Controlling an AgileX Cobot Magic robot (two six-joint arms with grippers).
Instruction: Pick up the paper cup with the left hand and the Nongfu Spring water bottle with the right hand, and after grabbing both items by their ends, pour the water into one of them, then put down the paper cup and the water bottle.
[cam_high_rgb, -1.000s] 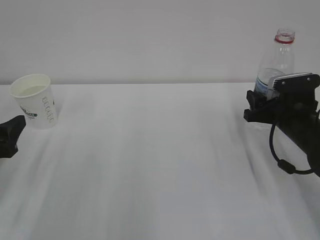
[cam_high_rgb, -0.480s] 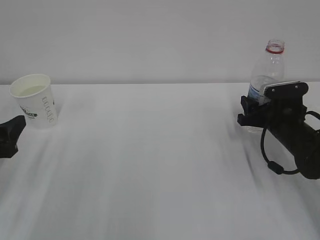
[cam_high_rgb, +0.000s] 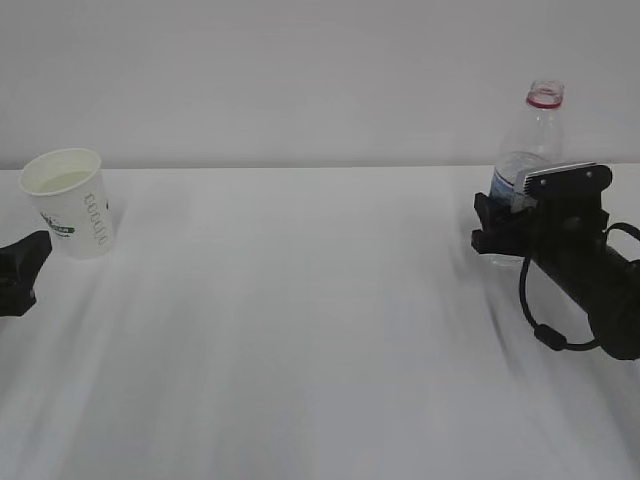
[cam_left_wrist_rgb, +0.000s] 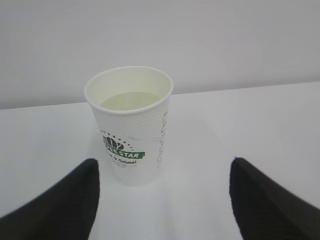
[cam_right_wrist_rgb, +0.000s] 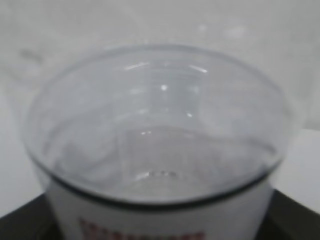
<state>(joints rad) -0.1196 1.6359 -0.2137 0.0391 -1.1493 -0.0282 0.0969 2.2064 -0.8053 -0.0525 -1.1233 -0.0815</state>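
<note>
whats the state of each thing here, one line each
paper cup: upright on the table, liquid inside, not held
water bottle: upright, no cap, between the jaws of the right gripper
water: some in the cup, some low in the bottle
left gripper: open, short of the cup, not touching it
right gripper: around the lower bottle, whether it grips can't be told
table: white, bare in the middle
</note>
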